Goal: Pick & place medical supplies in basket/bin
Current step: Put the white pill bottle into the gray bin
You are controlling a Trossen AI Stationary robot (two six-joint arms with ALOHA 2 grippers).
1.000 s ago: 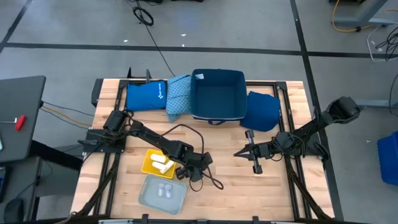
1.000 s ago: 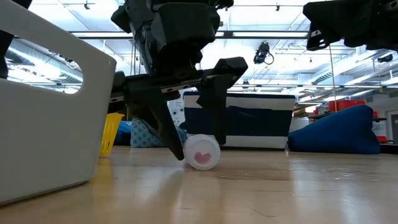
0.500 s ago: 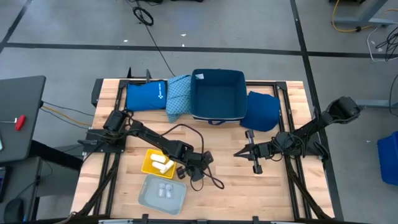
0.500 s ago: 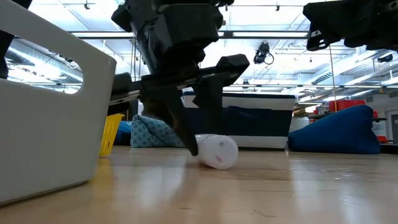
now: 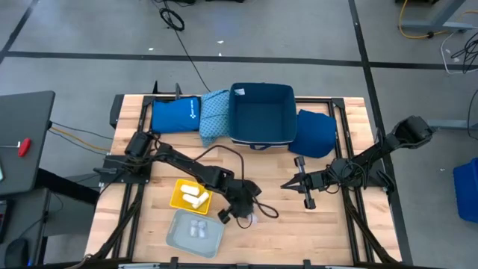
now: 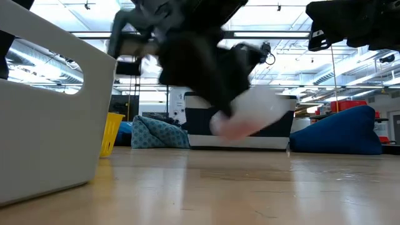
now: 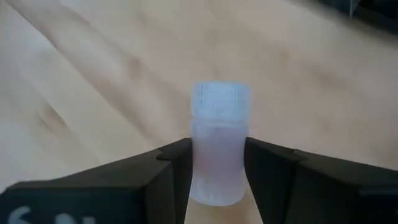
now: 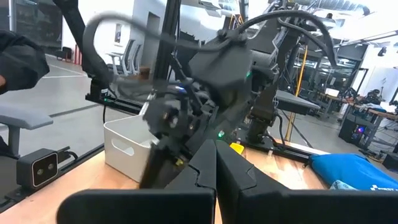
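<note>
Vial (image 7: pixel 216 152) lifted off the table (image 5: pixel 328 224) — left tool (image 7: pixel 214 180) clamped on it.

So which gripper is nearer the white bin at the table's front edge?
Left. The left gripper sits just right of the white bin, shut on a small clear vial. The right gripper waits farther right, near the table's middle, shut.
</note>
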